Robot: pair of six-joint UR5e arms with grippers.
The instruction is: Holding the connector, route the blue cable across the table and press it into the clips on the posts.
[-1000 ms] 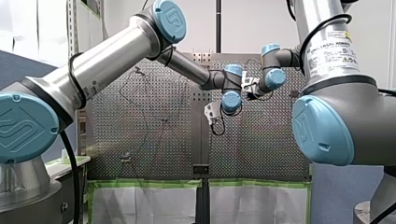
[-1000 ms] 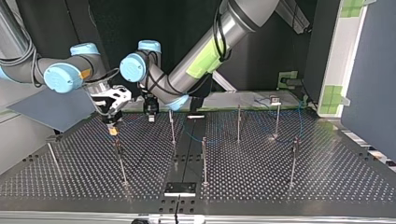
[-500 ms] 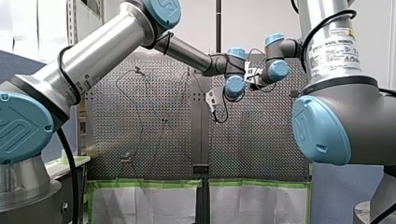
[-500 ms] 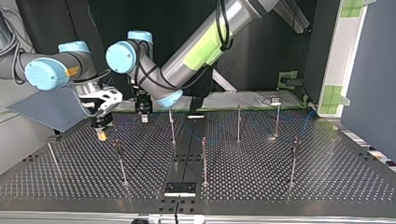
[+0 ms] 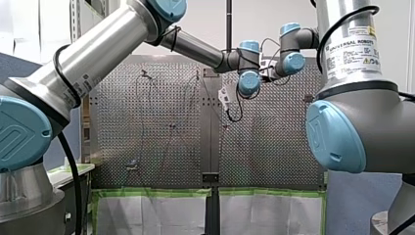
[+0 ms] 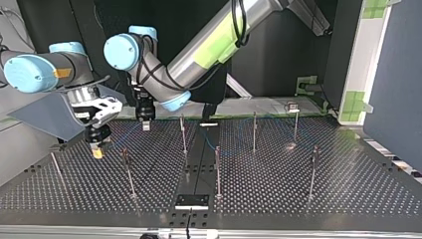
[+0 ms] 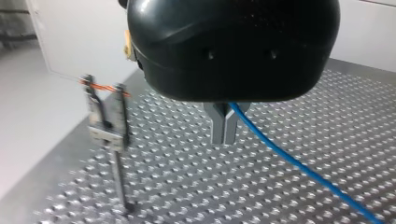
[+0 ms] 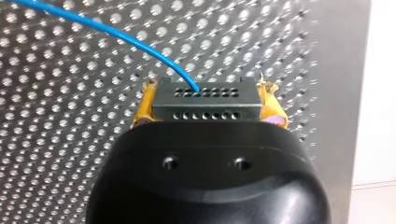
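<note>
Right gripper [image 8: 208, 111] clenches the rigid metal connector [image 8: 205, 95] between yellow pads [image 8: 142, 109], the firm handhold by my judgement, while its thin, limp-looking blue cable [image 8: 116, 32] trails over the perforated table [image 8: 70, 149] to my left gripper [image 7: 224, 129], pinched on it near a clip-topped post [image 7: 119, 179].

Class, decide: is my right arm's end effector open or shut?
Shut: the right end effector clamps the grey perforated metal connector between yellow pads.

We note: counter [image 6: 348, 189] perforated dull metal; cable [image 7: 299, 164] smooth blue plastic; connector [image 8: 233, 100] matt grey metal; posts [image 6: 217, 174] shiny metal.
</note>
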